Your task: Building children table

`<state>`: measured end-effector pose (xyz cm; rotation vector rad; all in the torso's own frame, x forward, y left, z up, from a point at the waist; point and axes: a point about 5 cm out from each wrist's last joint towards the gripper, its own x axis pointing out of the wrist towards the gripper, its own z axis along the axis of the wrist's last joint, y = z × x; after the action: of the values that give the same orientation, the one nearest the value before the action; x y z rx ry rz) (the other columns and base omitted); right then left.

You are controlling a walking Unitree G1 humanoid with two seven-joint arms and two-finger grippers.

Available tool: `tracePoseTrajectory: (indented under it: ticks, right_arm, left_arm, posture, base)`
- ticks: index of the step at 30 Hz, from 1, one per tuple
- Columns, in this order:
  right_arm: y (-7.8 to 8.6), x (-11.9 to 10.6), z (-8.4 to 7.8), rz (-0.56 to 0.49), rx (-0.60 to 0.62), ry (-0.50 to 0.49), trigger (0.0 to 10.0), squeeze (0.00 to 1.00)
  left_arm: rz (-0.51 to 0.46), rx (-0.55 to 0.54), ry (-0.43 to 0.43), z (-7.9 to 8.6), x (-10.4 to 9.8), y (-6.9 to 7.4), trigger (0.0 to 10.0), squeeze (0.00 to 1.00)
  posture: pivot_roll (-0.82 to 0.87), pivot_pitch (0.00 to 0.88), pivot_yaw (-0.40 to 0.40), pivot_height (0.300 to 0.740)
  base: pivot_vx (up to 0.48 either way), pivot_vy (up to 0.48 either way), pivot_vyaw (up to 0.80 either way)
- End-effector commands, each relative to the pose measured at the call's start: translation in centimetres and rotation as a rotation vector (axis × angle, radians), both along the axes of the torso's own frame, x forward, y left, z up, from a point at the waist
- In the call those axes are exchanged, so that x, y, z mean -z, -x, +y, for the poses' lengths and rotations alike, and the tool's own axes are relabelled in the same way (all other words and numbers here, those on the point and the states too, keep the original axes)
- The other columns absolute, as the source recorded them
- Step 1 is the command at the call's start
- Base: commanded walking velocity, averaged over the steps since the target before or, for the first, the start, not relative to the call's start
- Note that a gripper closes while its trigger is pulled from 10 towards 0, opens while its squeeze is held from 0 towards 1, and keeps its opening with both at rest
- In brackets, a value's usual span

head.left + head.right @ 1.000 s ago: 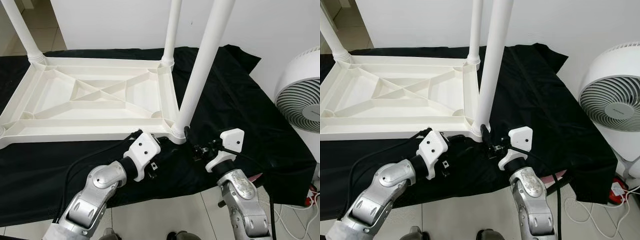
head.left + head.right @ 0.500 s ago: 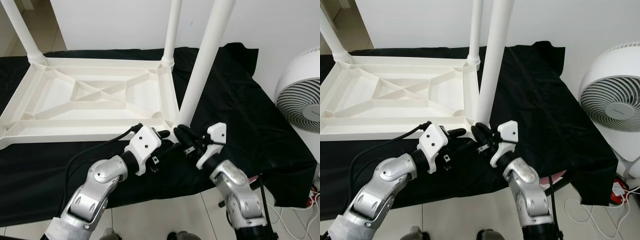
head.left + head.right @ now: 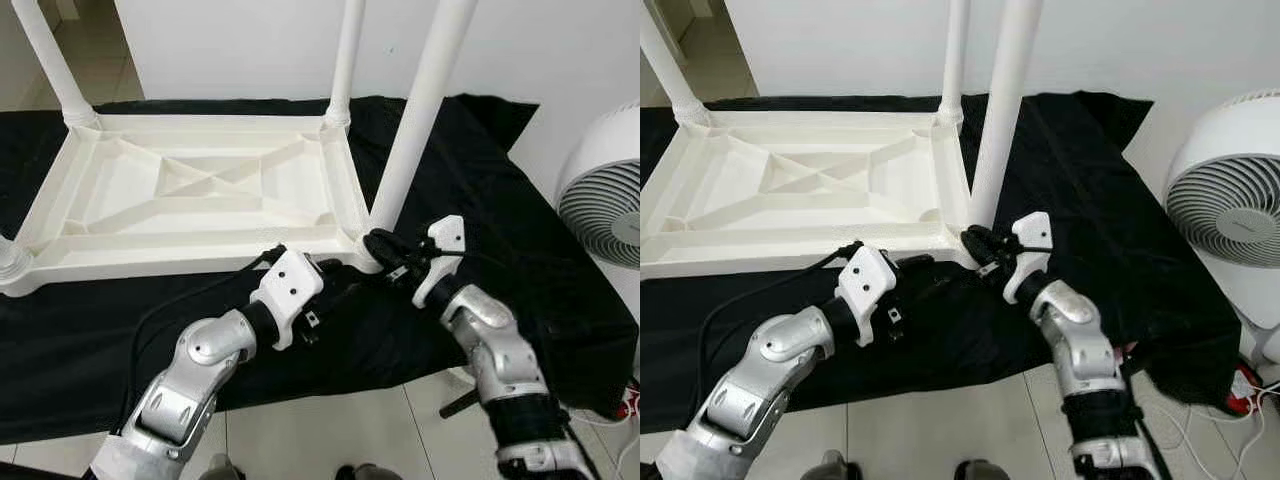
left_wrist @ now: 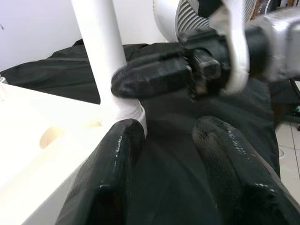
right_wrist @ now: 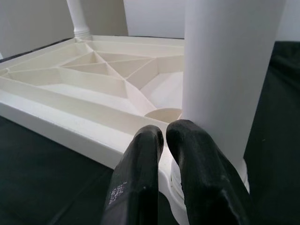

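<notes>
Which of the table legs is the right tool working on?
The leg at the near right corner, closest to the fan. The right tool presses against its base; the other legs stand at the far corners and the near left corner.

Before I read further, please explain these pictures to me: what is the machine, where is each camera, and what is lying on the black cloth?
It is a humanoid robot with two silver arms. Two pictures come from its head, looking down; the other two come from cameras on its wrists. On the black cloth lies a white children's table, upside down, its legs pointing up. A white fan stands to the robot's right. The right end effector, fingers together, rests against the base of the near leg without gripping it. The left end effector, fingers apart, waits at the table's near corner. Neither holds anything.
</notes>
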<state>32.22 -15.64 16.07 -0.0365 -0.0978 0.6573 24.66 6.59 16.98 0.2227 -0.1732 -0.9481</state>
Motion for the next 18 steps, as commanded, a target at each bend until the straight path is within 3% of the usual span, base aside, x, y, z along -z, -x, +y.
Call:
tracePoseTrajectory:
  ticks: [1, 4, 10, 15, 18]
  right_arm:
    - [-1.2, -0.5, -1.9, -0.030, 0.049, 0.041, 10.0, 0.00]
    - [-1.8, -0.7, -2.5, -0.033, 0.068, 0.058, 10.0, 0.00]
    - [-3.4, -1.5, -4.2, -0.052, 0.164, 0.083, 10.0, 0.00]
    - [-3.7, -2.0, -5.7, -0.101, 0.343, 0.074, 10.0, 0.00]
    - [-3.4, -2.1, -5.7, -0.115, 0.384, 0.039, 10.0, 0.00]
  left_arm:
    - [0.030, -0.044, 0.002, -0.5, 0.6, -0.4, 10.0, 0.00]
    - [0.030, -0.068, -0.001, -0.7, 0.8, -0.8, 10.0, 0.00]
    - [0.082, -0.162, 0.049, -2.6, 1.0, -2.8, 10.0, 0.00]
    - [0.117, -0.321, 0.083, -2.0, 0.9, -5.0, 10.0, 0.00]
    - [0.110, -0.373, 0.086, -1.5, 0.8, -5.6, 10.0, 0.00]
  posture:
    - [-0.04, 0.074, -0.007, 0.740]
    - [-0.04, 0.076, -0.008, 0.740]
    - [-0.04, 0.095, -0.004, 0.740]
    - [-0.04, 0.104, 0.000, 0.740]
    - [-0.05, 0.107, 0.001, 0.740]
  base:
    - [0.000, 0.000, 0.00]
    - [0.000, 0.000, 0.00]
    - [0.000, 0.000, 0.00]
    - [0.000, 0.000, 0.00]
    - [0.000, 0.000, 0.00]
